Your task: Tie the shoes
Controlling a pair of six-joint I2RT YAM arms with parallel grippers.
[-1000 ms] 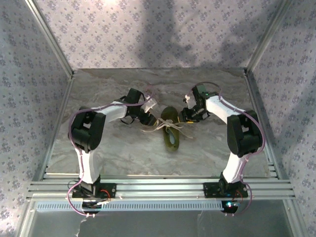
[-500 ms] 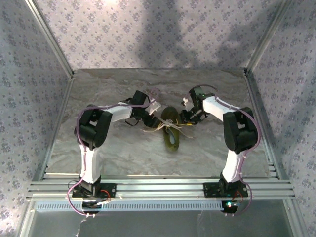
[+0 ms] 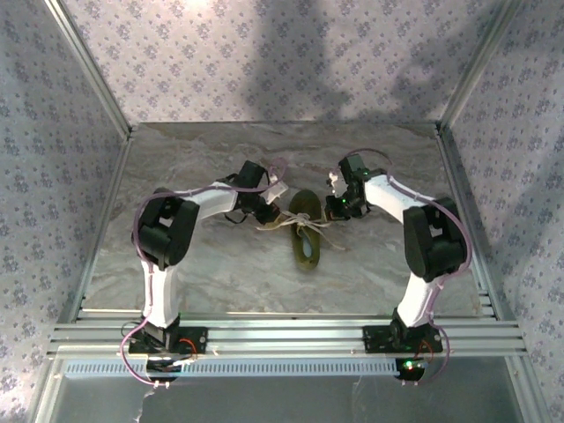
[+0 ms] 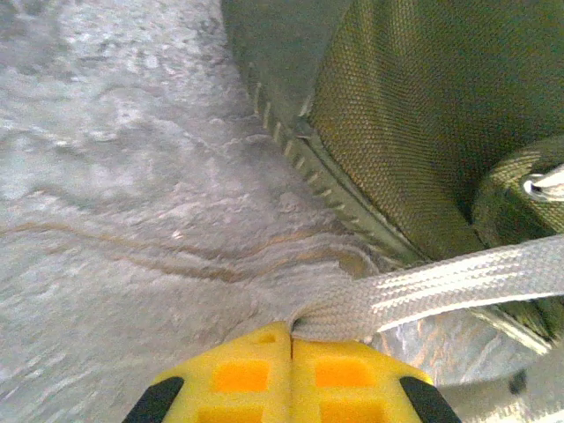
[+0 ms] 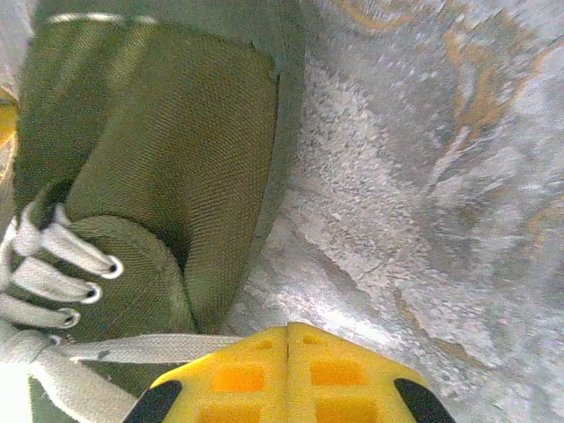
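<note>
Nearest the lens in the left wrist view, the left gripper (image 4: 291, 339) is clenched, its yellow pads meeting on the left lace (image 4: 441, 286), a flat woven whitish strip that runs straight off toward the shoe. In the right wrist view the right gripper (image 5: 288, 342) is likewise pressed together. The right lace (image 5: 132, 349) seems pinched between its pads, though the spot where it enters is half hidden. Both laces look light, limp and fairly slick, so a firm pinch near the free ends is probably the best hold, and they may slip out under a hard tug. Beyond them lies the olive-green canvas shoe (image 3: 307, 238), mid-table between the two grippers, with metal eyelets (image 5: 110, 267) along its soft upper. It is likely light enough to skid on the smooth marble-patterned tabletop (image 3: 176, 264), so both sides should be pulled evenly.
</note>
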